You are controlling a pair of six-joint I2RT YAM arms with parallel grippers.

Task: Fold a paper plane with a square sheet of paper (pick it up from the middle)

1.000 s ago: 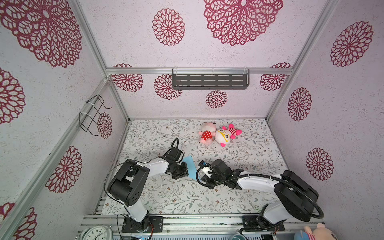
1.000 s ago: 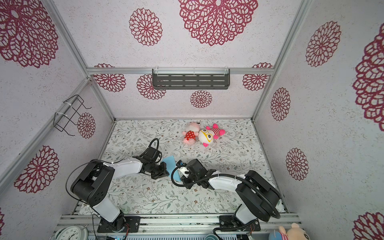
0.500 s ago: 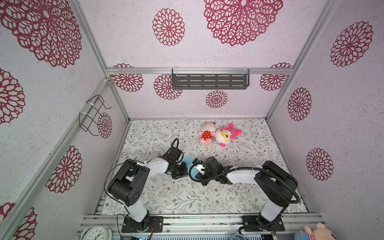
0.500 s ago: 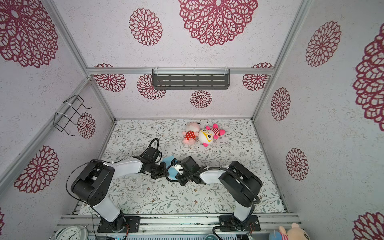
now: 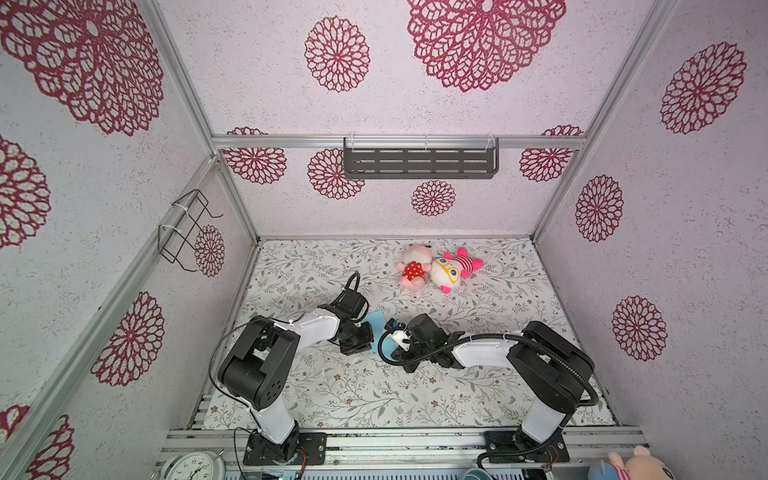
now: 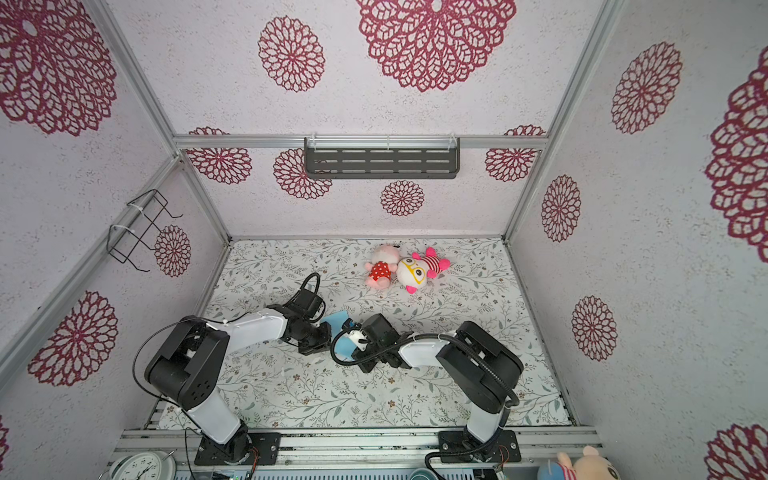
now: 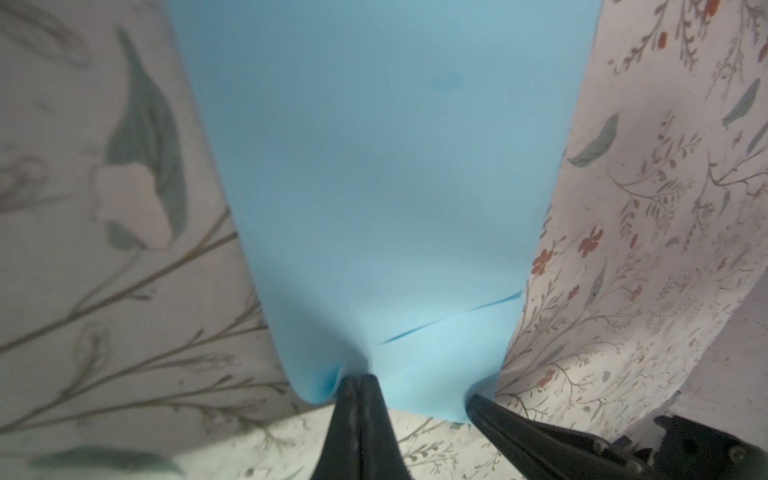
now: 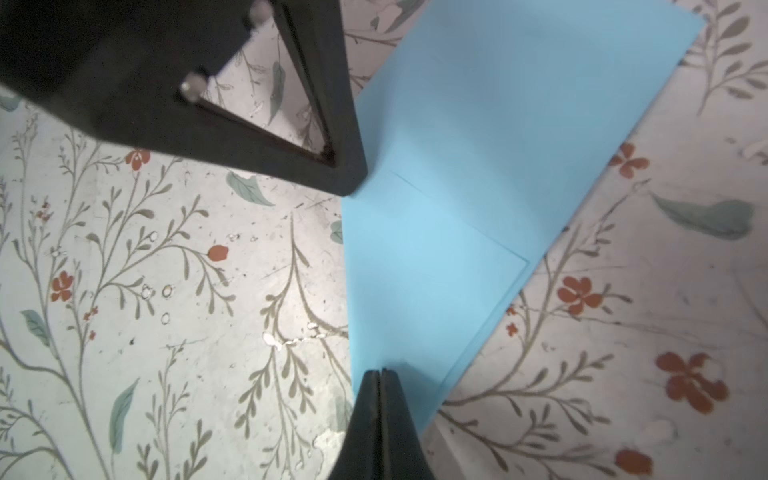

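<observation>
Now that our right gripper (image 8: 380, 374) has swung in close to our left gripper (image 7: 356, 380), we judge a fold under way: the thin light-blue square sheet of paper (image 8: 490, 137) lies part-folded on the flowered worktop (image 5: 374, 399) between them. Left pinches its edge, pressed together; right, also pressed together, touches its corner.

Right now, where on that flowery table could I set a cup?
Bare mat along the front between the arm bases, and the far left corner beside the plush toys. The middle is crowded: left fingers and right fingers meet at the blue paper.
</observation>
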